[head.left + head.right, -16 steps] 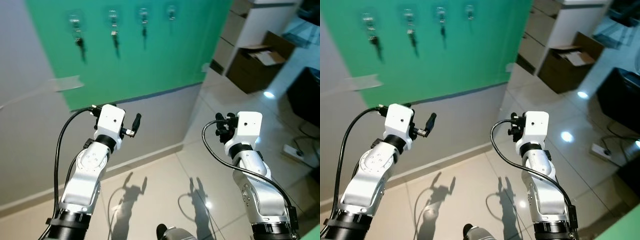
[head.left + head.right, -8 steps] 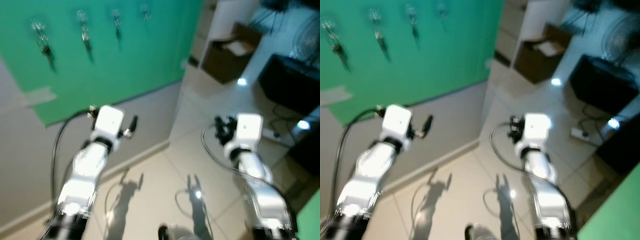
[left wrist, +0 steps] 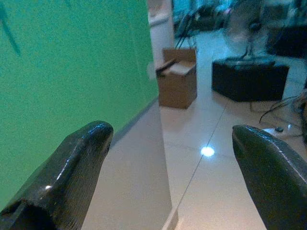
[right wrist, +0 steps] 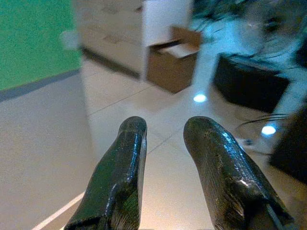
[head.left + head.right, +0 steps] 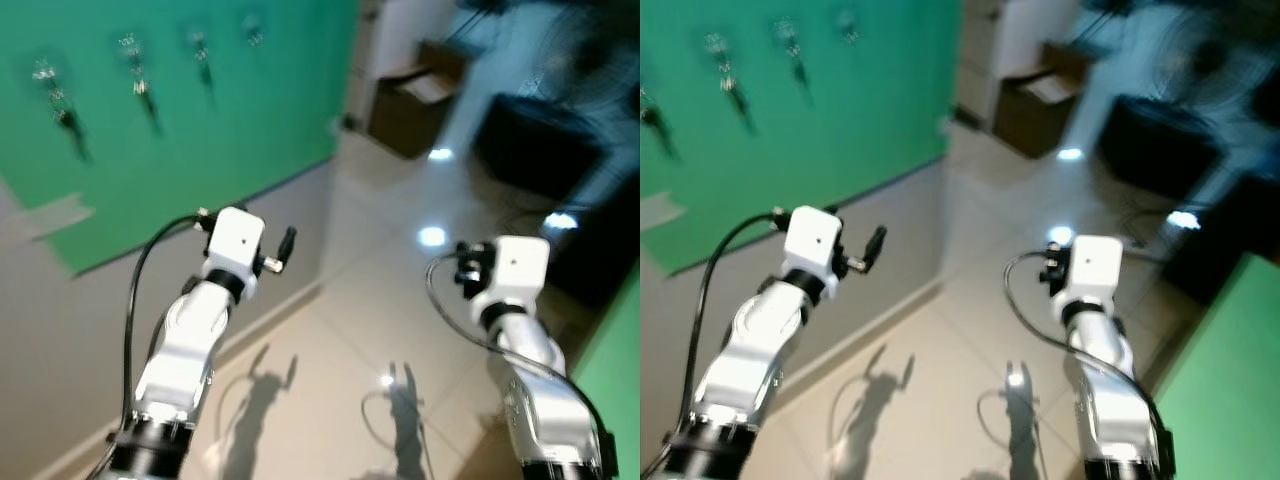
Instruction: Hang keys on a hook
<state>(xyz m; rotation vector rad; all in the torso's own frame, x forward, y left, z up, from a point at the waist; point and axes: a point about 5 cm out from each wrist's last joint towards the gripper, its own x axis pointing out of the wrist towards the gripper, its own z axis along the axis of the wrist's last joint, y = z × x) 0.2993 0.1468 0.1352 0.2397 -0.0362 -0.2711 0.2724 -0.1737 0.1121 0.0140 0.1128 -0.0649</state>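
Nearest, both arms are held raised over the tiled floor [image 5: 330,390]: the left gripper [image 3: 172,158] is spread wide w/ nothing between its fingers, the right gripper [image 4: 163,143] is nearly closed, narrow gap, nothing held. Farther off, on the green wall panel [image 5: 200,150] near its top edge, three key sets [image 5: 135,85] are seen already on hooks [image 5: 250,25], long axes vertical, tips down; the hook nearest the panel's right edge looks bare, tho blurred. Task judged mostly done, approx
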